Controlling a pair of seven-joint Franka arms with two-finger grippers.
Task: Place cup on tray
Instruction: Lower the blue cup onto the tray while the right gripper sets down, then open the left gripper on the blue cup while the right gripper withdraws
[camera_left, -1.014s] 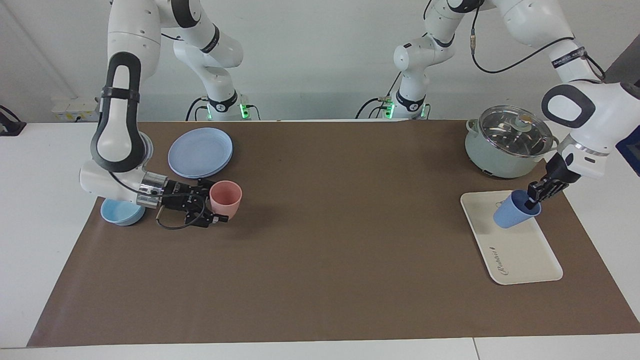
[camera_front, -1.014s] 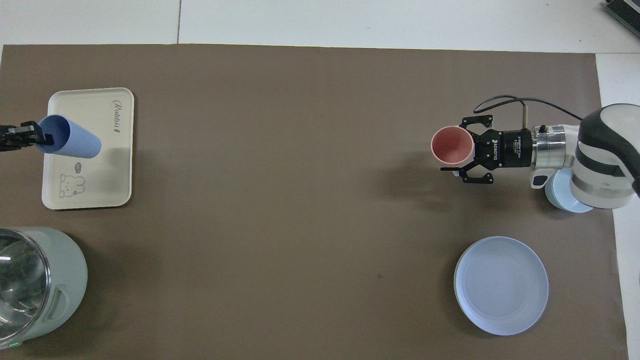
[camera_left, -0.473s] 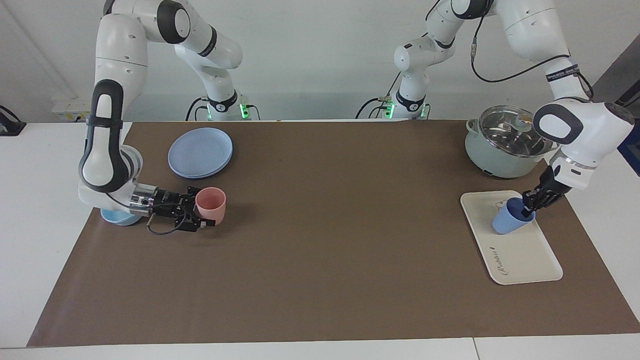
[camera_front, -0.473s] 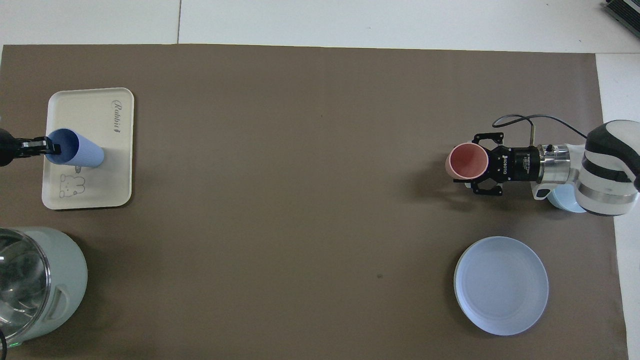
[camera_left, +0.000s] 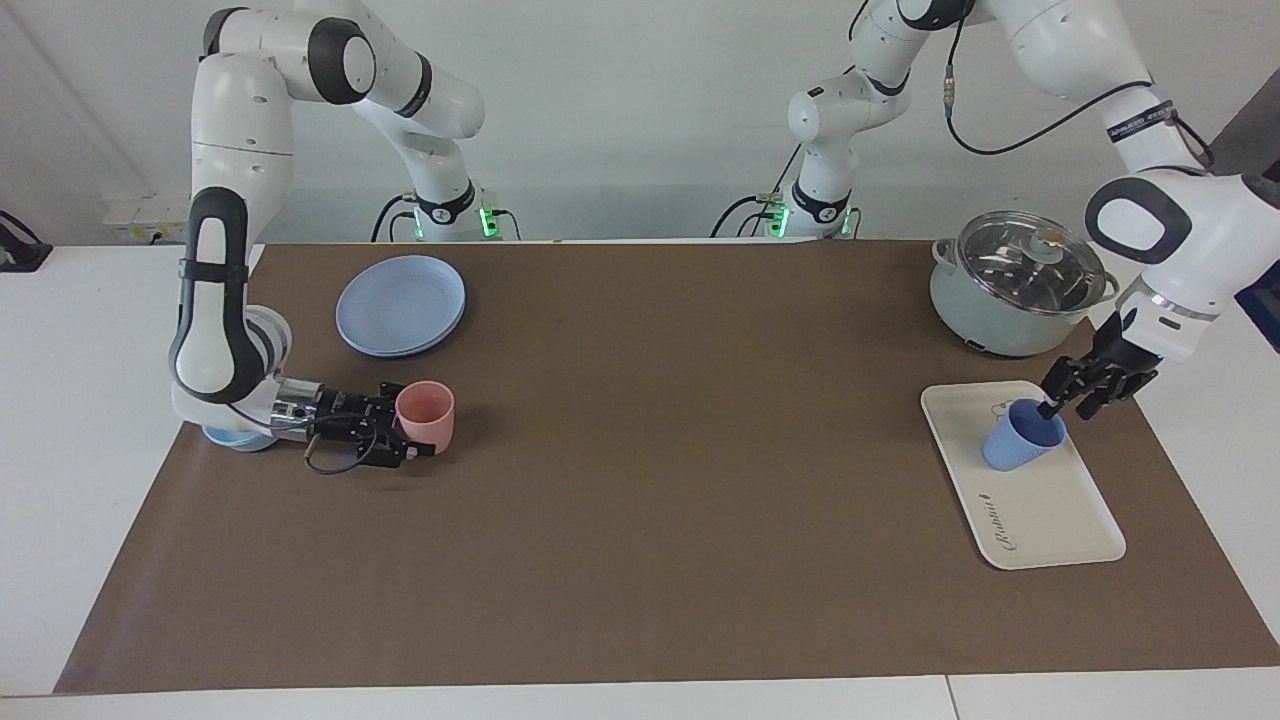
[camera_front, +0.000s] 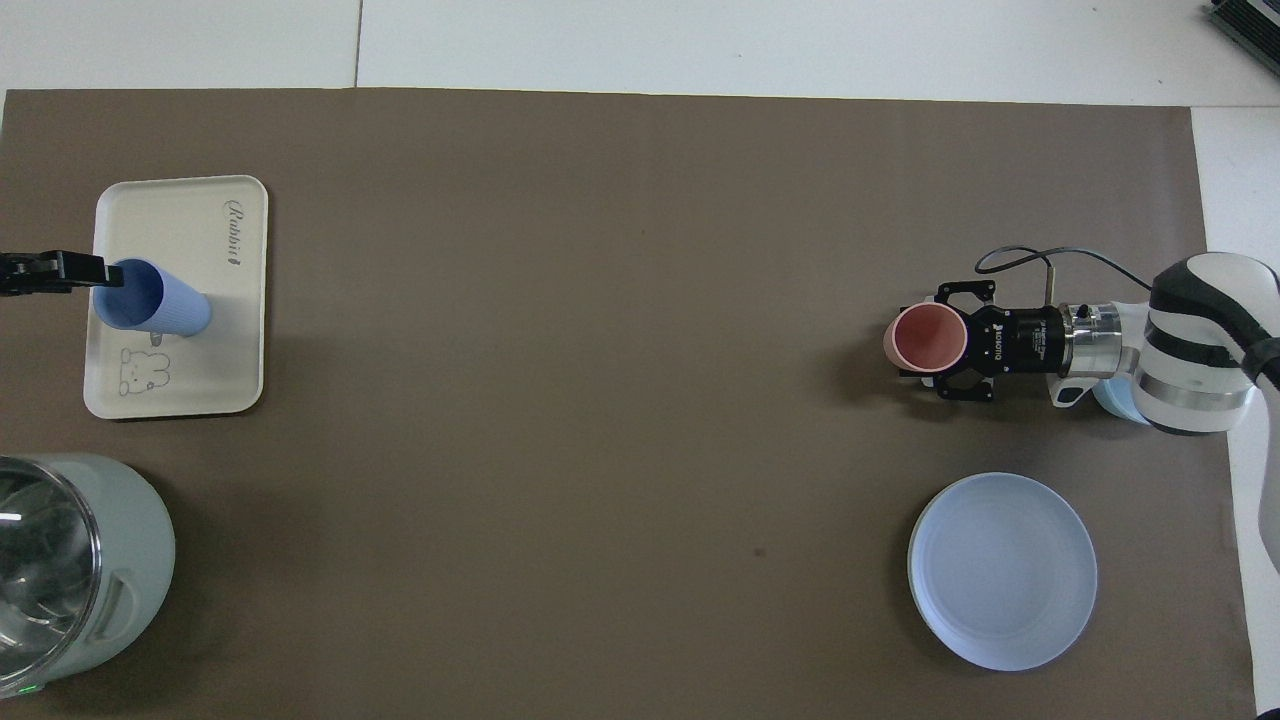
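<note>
The periwinkle-blue ribbed plastic tumbler (camera_left: 1022, 437) (camera_front: 150, 298) is being carried upright by the flat cream-white rectangular tray (camera_left: 1050, 510) (camera_front: 180, 370), on the half of it nearer to the robots, between the small bear drawing and the cursive lettering. The tray is being borne by the brown-covered counter (camera_left: 680, 480) at the left arm's end, just beside the pale green pot with a glass lid (camera_left: 1018, 283) (camera_front: 60, 575), which is nearer to the robots.

The left gripper (camera_left: 1072, 395) (camera_front: 88, 272) is being held at the tumbler's rim; its fingers are parted and are gripping nothing, one fingertip lying just beside or on the rim, which of the two cannot be told.

The right gripper (camera_left: 415, 432) (camera_front: 925, 362) is being held low at the right arm's end of the counter, its fingers closed on the pink plastic cup (camera_left: 425, 415) (camera_front: 925, 338). The cup is upright at the level of the counter; whether it is being rested on the surface cannot be told. The round blue plate (camera_left: 401, 304) (camera_front: 1002, 571) is lying nearer to the robots than the pink cup, and the shallow light-blue bowl (camera_left: 228, 438) (camera_front: 1118, 408) is largely being hidden under the right arm's wrist.
</note>
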